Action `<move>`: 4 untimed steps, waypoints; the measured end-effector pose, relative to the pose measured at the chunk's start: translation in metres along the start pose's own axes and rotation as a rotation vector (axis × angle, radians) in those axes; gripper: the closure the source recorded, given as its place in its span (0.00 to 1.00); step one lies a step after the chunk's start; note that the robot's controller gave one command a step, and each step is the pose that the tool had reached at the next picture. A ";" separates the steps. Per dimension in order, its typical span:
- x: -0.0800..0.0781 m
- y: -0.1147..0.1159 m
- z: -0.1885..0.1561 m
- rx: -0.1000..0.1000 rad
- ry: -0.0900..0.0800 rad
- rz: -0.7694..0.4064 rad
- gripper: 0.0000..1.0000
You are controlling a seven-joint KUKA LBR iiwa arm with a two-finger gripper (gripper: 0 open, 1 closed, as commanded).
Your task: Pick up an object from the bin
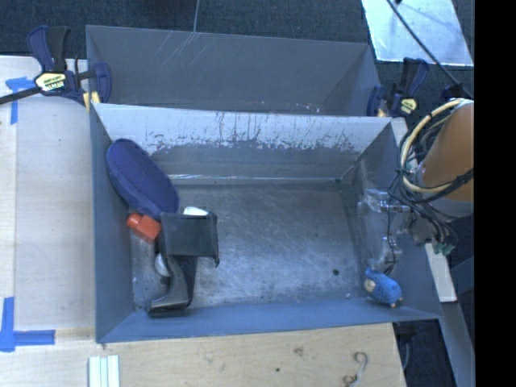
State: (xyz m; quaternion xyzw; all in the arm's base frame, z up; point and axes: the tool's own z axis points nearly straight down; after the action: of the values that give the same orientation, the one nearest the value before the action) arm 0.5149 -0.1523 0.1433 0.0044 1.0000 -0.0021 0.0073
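My gripper (390, 252) hangs at the bin's right wall, pointing down, with the arm's orange cover and cables above it to the right. Just below it, in the right front corner, lies a small blue lumpy thing (382, 289) with a yellowish spot. I see nothing held in the gripper. Whether the gripper touches the blue thing I cannot tell.
Along the left wall lies a cluster: a dark blue oval pad (139, 176) at the back, an orange piece (143, 226), a black boxy block (190, 235) with a white bit (195, 212) behind it, and a black handle (172, 293) in front.
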 end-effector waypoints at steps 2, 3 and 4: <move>0.015 -0.005 0.072 -0.005 0.009 -0.358 1.00; 0.028 0.083 0.072 -0.010 0.010 -0.636 1.00; 0.028 0.081 0.072 -0.008 0.010 -0.633 0.00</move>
State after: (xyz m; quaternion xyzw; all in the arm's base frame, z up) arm 0.4885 -0.0714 0.0703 -0.3070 0.9517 -0.0002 0.0013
